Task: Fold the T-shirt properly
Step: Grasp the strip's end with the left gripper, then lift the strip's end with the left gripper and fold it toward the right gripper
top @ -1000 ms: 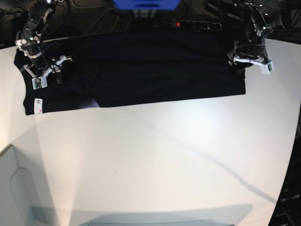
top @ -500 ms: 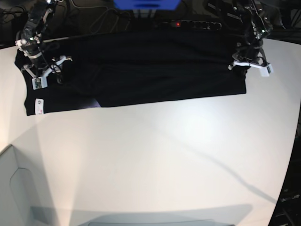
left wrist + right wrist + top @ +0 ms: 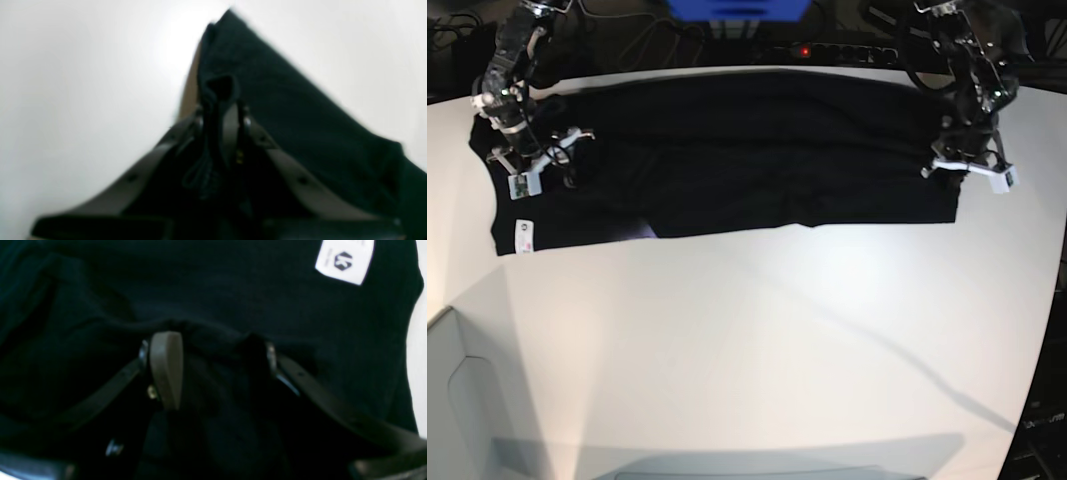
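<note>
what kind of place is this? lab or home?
Most likely a robot lab bench. Two arms work over a bare white table with only a black T-shirt spread on it; a power strip with a lit red switch and loose cables lie along the far edge.

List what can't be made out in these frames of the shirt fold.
- Right wrist view: whether the right pincer holds any of the T-shirt; black cloth between its spread fingers hides it.
- Left wrist view: blurred; the left pincer looks shut on a bunch of cloth, but how much is unclear.
- Base view: the print on the white tag is too small to read.
</note>
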{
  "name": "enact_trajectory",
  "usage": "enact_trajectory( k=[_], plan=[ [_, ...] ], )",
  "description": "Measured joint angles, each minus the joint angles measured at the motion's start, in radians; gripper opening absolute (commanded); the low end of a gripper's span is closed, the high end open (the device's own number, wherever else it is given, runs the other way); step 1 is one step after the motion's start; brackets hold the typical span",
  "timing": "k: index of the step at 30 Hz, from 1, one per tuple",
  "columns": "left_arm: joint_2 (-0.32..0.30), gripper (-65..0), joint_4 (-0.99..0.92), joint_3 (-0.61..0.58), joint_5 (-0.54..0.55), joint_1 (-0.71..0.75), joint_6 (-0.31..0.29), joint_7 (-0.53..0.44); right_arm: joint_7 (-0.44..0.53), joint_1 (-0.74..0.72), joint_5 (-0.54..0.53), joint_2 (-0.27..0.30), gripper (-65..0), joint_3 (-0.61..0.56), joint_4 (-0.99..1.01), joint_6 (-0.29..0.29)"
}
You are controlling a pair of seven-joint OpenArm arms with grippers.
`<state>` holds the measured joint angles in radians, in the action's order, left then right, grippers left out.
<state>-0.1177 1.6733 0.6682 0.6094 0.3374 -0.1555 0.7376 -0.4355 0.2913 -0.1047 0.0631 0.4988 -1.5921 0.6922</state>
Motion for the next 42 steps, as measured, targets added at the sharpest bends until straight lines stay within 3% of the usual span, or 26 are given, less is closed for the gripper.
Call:
enact_trajectory(
  k=[4, 9, 15, 19, 21, 26, 35, 42],
  plan=[
    [0.011, -65.0, 0.112, -0.004, 0.006, -0.001, -0.005, 0.002, 0.003, 0.001, -0.001, -0.005, -33.3, -0.003, 0.0, 0.0],
    [0.092, -65.0, 0.268, -0.046, -0.003, 0.0, -0.003, 0.041, 0.01, 0.0, -0.001, -0.02, -33.3, -0.001, 0.0, 0.0],
    [0.197, -65.0, 0.303, -0.251, -0.011, 0.003, -0.002, 0.086, 0.01, 0.0, -0.001, -0.022, -33.3, -0.001, 0.0, 0.0],
    [0.237, -65.0, 0.303, -0.446, -0.092, 0.001, 0.084, 0.079, 0.01, 0.0, -0.005, -0.023, -33.3, -0.002, 0.0, 0.0],
    [0.241, -65.0, 0.303, -0.544, -0.138, -0.001, 0.1, 0.082, 0.01, 0.0, -0.005, -0.022, -33.3, -0.002, 0.0, 0.0],
    [0.239, -65.0, 0.276, -0.759, -0.273, -0.018, 0.108, -0.062, 0.01, 0.0, -0.005, -0.022, -33.3, -0.002, 0.0, 0.0],
    [0.235, -65.0, 0.093, -1.003, -0.448, -0.034, 0.111, -0.179, 0.003, -0.009, -0.005, -0.021, -33.3, -0.002, 0.0, 0.001],
    [0.235, -65.0, 0.012, -1.024, -0.459, -0.051, 0.111, -0.25, -0.005, -0.017, 0.0, -0.021, -33.3, -0.002, 0.0, 0.001]
  ],
)
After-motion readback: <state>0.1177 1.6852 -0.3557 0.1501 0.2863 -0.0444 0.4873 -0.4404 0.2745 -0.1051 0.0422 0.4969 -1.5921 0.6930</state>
